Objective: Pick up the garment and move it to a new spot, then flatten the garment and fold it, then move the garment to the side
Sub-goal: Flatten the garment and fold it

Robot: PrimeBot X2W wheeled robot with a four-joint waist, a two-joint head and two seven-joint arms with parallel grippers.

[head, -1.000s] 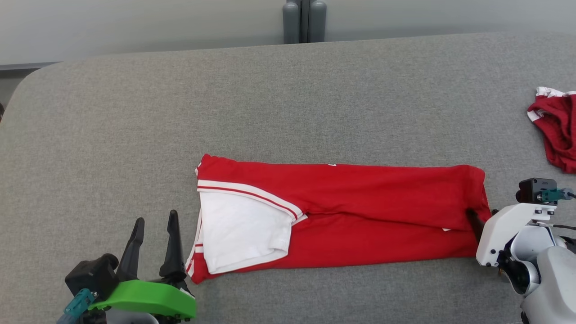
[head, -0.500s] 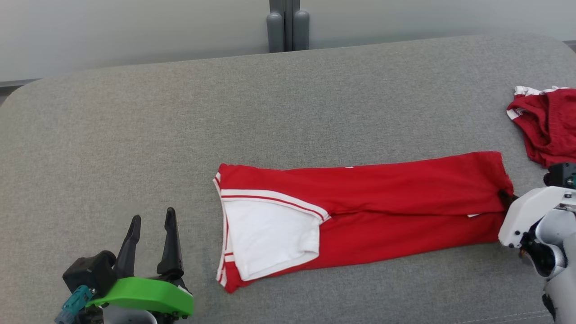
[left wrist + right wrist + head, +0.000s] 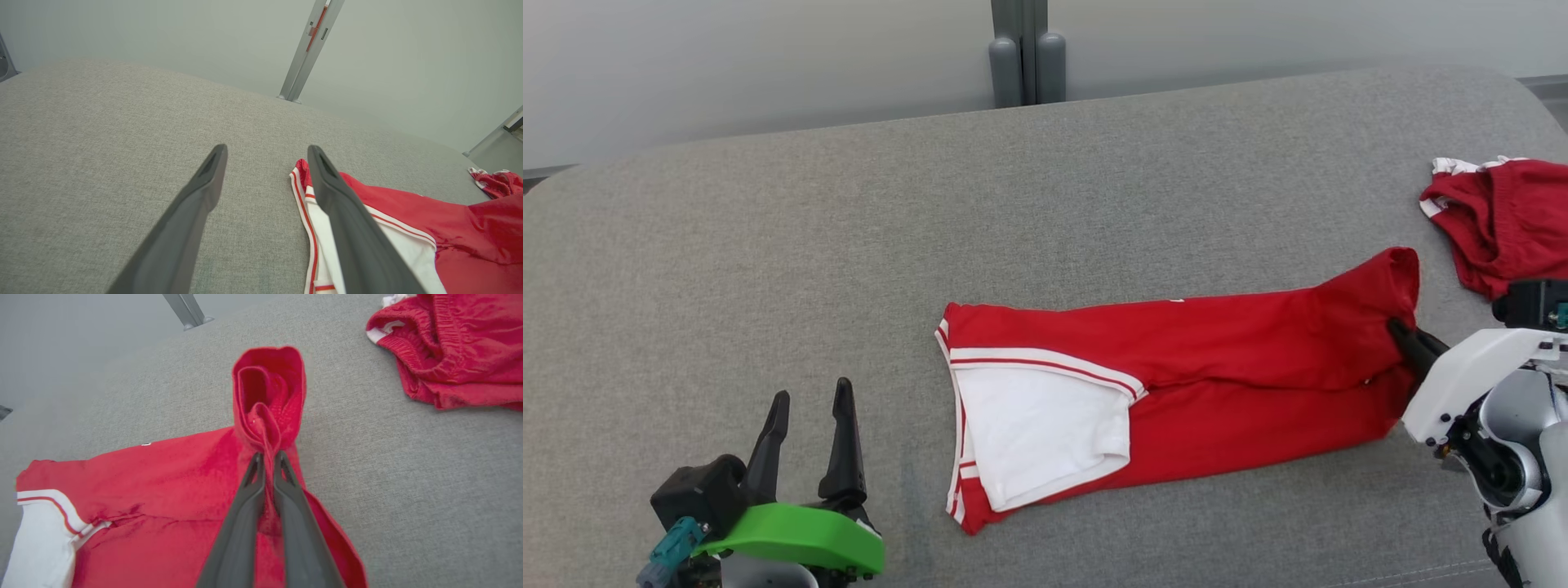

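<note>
- Found red shirt (image 3: pixel 1217 359) folded into a long strip on grey padded table (image 3: pixel 768 245), white-sleeved end toward robot's left
- Saw right gripper (image 3: pixel 267 457) pressed together on the strip's right end, hem bunched and raised off the surface
- Saw left gripper (image 3: pixel 809 404) spread wide, empty, near the sleeved end, not touching
- Looked like a fold of right end over toward sleeved end: needed lift clear of lower layers, straight travel along strip, edges lined up
- Risked dragging whole strip unless pinned at left end
- Needed to stay clear of maroon cloth (image 3: pixel 1494 220) at far right
</note>
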